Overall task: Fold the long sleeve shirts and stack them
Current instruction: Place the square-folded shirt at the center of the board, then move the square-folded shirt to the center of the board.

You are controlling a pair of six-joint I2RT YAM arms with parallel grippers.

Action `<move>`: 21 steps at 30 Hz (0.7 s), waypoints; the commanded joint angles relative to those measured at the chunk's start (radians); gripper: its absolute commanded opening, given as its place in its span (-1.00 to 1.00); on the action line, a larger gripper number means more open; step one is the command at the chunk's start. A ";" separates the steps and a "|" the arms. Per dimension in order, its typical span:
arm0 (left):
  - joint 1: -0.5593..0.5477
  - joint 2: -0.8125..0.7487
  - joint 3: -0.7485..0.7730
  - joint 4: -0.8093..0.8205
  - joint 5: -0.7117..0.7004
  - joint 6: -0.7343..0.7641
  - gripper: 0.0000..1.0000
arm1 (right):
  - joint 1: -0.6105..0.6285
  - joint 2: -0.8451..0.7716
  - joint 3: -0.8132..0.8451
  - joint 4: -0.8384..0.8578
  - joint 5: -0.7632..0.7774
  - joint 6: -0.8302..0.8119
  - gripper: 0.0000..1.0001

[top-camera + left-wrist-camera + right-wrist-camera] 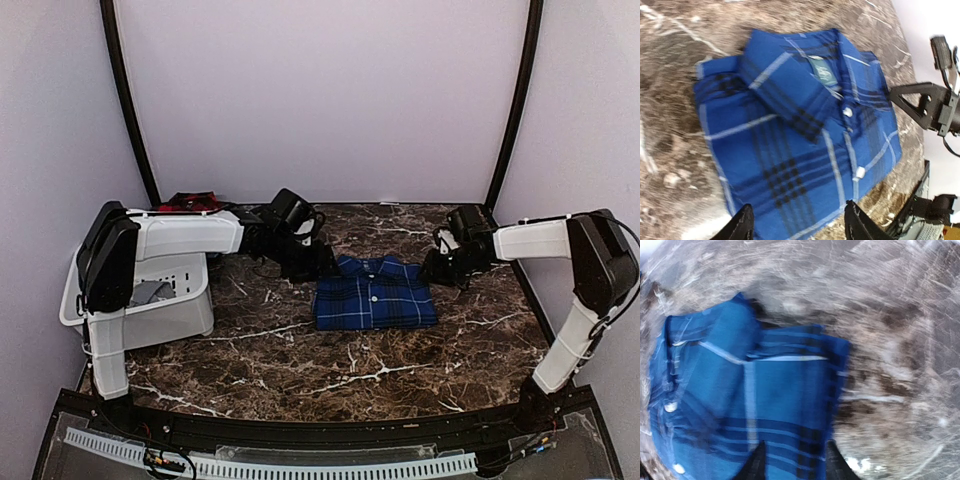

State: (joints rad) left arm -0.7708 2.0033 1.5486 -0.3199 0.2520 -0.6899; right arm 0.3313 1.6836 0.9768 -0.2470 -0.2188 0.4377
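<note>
Blue shirt (375, 293) lies mid table (300, 370), folded to a tidy rectangle, collar on the far side, button strip up. By my read, the blue fold is about done and neither arm is carrying anything.

L gripper (799, 206) sits at the shirt's far left corner, fingers apart, nothing between them but a view of the cloth below. R gripper (795, 444) is just beside the shirt's right edge, fingers also apart. That view is blurry, but I see no cloth pinched.

Next, I reckon: go for the red-and-black shirt (190, 202), bunched at the far left behind the basket (190, 318) and partly hidden by the L arm. It needs dragging to open table, spreading flat, and sleeves and body folded in. Then it goes on top of the blue one w/o knocking that fold loose. The reach is mostly on the L side, and the basket rim is in the way.

Count:
- Shirts: 2 (1 blue, 1 red-and-black).
- Baskets: 1, w/ sth grey inside that I can't ID.
- White buttons showing on the blue shirt in the L wrist view: 2.
</note>
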 commanded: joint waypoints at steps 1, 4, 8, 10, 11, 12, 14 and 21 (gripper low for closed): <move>0.050 -0.021 -0.003 -0.041 -0.062 0.025 0.21 | -0.016 -0.015 0.011 -0.041 0.051 -0.044 -0.07; 0.056 -0.042 -0.007 -0.039 -0.071 0.038 0.11 | -0.003 -0.078 0.021 -0.054 0.074 -0.035 0.04; 0.055 -0.047 -0.019 0.003 -0.020 0.032 -0.23 | 0.074 -0.127 0.053 -0.091 0.132 -0.014 0.04; 0.055 -0.044 -0.025 0.027 0.000 0.020 -0.33 | 0.126 -0.134 0.059 -0.076 0.130 0.007 0.04; 0.054 -0.043 -0.027 0.034 0.002 0.017 -0.34 | 0.152 -0.131 0.060 -0.064 0.129 0.019 0.03; 0.053 -0.043 -0.028 0.043 -0.003 0.012 -0.35 | 0.181 -0.126 0.061 -0.049 0.124 0.031 0.04; 0.053 -0.043 -0.026 0.049 -0.023 0.006 -0.36 | 0.231 -0.099 0.067 -0.020 0.115 0.054 0.01; 0.066 -0.038 -0.022 0.052 -0.085 -0.010 -0.36 | 0.338 0.032 0.070 0.056 0.079 0.107 -0.10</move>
State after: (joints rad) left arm -0.7155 2.0102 1.5379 -0.2817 0.2043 -0.6861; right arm 0.6418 1.6550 1.0431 -0.2516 -0.1253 0.4999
